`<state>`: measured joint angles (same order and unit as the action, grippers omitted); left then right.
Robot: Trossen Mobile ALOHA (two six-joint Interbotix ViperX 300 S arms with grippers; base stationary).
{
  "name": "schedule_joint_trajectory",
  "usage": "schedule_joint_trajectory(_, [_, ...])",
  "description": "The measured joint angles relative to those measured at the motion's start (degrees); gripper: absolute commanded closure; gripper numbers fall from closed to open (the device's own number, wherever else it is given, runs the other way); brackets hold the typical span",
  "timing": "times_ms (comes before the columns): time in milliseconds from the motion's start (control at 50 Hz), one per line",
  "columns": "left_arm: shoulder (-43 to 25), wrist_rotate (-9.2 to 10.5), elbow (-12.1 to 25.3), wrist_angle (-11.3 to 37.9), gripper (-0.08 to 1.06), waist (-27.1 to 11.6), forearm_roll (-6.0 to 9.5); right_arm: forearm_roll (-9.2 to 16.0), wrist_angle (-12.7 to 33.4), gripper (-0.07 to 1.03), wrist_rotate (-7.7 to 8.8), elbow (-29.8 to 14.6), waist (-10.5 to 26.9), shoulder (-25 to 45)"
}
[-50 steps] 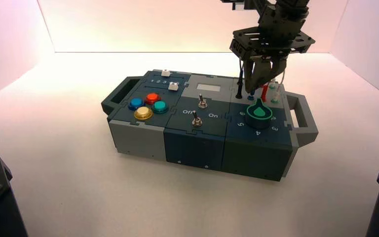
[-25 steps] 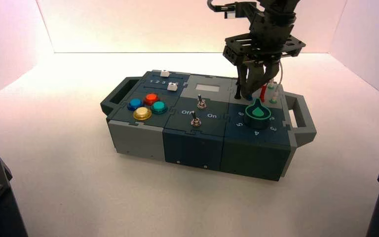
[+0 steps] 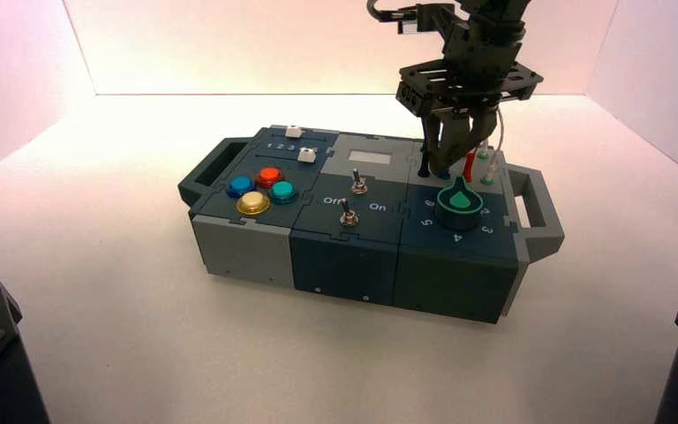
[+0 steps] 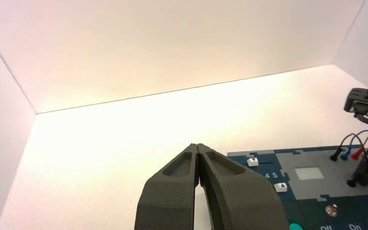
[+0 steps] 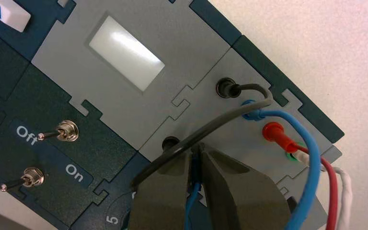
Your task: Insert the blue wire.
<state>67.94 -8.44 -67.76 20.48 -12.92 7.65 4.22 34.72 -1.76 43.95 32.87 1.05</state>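
My right gripper [image 3: 446,164] [image 5: 200,149] hangs over the back right of the box [image 3: 353,256], fingertips down at the grey socket panel [image 5: 206,120]. It is shut on one dark blue plug [image 5: 196,167] of the blue wire [image 5: 311,158]. The light-blue lead loops round to its other plug [image 5: 251,113], which sits in a socket on the same panel. The held plug's tip is hidden between the fingers. My left gripper [image 4: 199,146] is shut and holds nothing, off to the box's left.
A black plug [image 5: 227,88] and its grey-black lead cross my right fingers. Beside them stand a red plug [image 5: 274,132] and a white lead [image 5: 345,187]. The green knob [image 3: 459,201], two toggle switches [image 5: 67,132] and a white display [image 5: 126,52] are close by.
My right gripper has shifted a little left and down with the blue plug. The box has slid slightly left.
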Motion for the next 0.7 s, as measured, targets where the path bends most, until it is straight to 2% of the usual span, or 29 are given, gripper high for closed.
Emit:
schedule_joint_trajectory(220, [0.00,-0.09,0.00,0.09,1.01,0.26,0.00,-0.09,0.88,0.75,0.26,0.70,0.35,-2.46])
schedule_joint_trajectory(240, [0.09,-0.09,0.00,0.09,1.01,0.18,0.09,-0.09,1.23,0.68,0.26,0.79,0.53,-3.34])
schedule_joint_trajectory(260, [0.09,-0.09,0.00,0.09,1.01,0.18,0.00,0.00,1.23,0.65,0.26,0.70,0.62,-3.34])
schedule_joint_trajectory(320, [0.18,-0.09,0.00,0.09,1.01,0.26,0.00,-0.35,1.58,0.61,0.18,0.70,0.70,-4.31])
schedule_joint_trajectory(580, [1.58,-0.09,-0.35,0.26,1.01,0.26,0.00,-1.58,4.31,0.61,-0.09,0.62,1.41,-6.33])
schedule_joint_trajectory(700, [2.11,-0.09,-0.35,0.26,1.01,0.26,-0.09,-1.76,8.35,0.61,-0.35,0.62,1.67,-8.00])
